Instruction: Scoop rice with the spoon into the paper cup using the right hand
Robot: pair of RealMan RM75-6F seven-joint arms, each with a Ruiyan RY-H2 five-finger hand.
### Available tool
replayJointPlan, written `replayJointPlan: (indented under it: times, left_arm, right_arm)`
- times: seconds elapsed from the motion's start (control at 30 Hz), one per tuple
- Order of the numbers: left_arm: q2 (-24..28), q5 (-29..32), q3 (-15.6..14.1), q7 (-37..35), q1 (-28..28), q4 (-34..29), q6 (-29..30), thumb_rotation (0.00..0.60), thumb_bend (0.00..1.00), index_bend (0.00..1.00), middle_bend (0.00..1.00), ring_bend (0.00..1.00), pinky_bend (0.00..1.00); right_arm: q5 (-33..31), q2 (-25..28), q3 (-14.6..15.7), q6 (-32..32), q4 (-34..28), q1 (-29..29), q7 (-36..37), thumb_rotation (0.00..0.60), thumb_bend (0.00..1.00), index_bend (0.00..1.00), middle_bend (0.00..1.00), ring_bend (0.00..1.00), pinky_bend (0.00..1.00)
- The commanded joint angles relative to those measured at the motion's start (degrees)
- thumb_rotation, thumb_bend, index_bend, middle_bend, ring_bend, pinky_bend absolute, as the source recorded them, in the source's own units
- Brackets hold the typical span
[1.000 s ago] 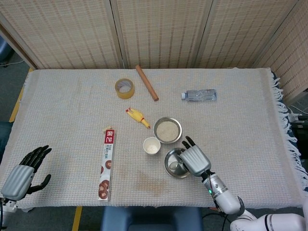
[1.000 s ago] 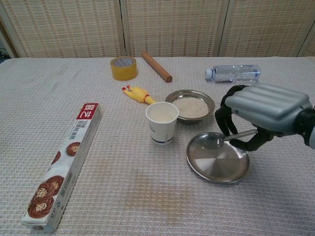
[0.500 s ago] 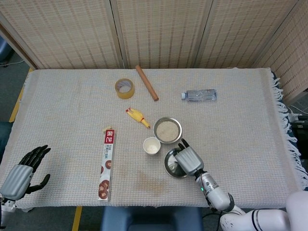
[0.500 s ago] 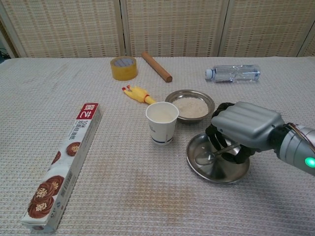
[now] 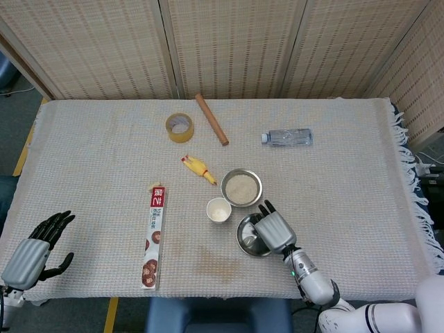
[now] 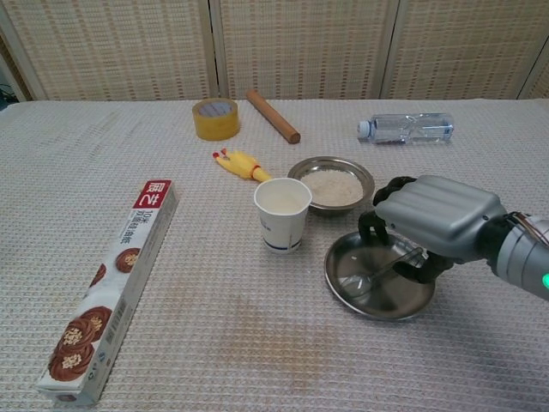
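Observation:
A white paper cup [image 5: 219, 209] [image 6: 282, 213] stands upright beside a steel bowl of rice [image 5: 241, 187] [image 6: 333, 184]. Just in front of them sits an empty steel plate [image 5: 245, 242] [image 6: 377, 313]. A metal spoon [image 6: 371, 278] lies low in the plate, its bowl on the plate's floor. Its handle runs up under the curled fingers of my right hand [image 5: 274, 229] [image 6: 437, 223], which holds it over the plate's right side. My left hand [image 5: 31, 253] hovers at the near left table edge, fingers spread and holding nothing.
A long cling-wrap box [image 5: 154, 236] lies left of the cup. A yellow rubber chicken [image 5: 198, 168], a tape roll [image 5: 180, 127], a wooden stick [image 5: 211, 119] and a lying water bottle [image 5: 288, 137] sit further back. The cloth's fringed edge runs down the right side.
My right hand has lowered the spoon from above the plate's rim down into the plate, then drawn back slightly to the right. The left hand has stayed put.

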State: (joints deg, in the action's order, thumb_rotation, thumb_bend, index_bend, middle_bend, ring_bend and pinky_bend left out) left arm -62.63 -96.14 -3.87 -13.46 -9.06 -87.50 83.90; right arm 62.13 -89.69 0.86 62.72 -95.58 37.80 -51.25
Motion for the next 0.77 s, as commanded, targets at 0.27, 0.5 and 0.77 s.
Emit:
replayJointPlan:
  times: [0.27,0.5,0.77]
  left_arm:
    - [0.0,2.0,1.2,-0.6,0.8,0.7,1.5,0.6,0.41,0.0,0.0,0.0,0.14]
    - [-1.5,5.6,3.3,4.1,1.3,2.0,1.7,0.6,0.41,0.0,0.0,0.0,0.14]
    - [-2.5,2.9,3.3,5.2,1.5,2.0,4.2,0.6,0.41,0.0,0.0,0.0,0.16]
  right_arm:
    - [15.0,9.8,4.3,27.0,-7.6,-15.5,9.0,0.6,0.24,0.07,0.11,0.0,0.02]
    - [13.9,12.5,4.6,39.2,3.5,-28.7,23.7,0.598,0.22,0.03,0.02,0.0,0.0]
    - [16.9,19.0,5.7,39.6,-0.2,-31.8,28.9,0.487,0.16,0.0,0.0,0.0,0.0]
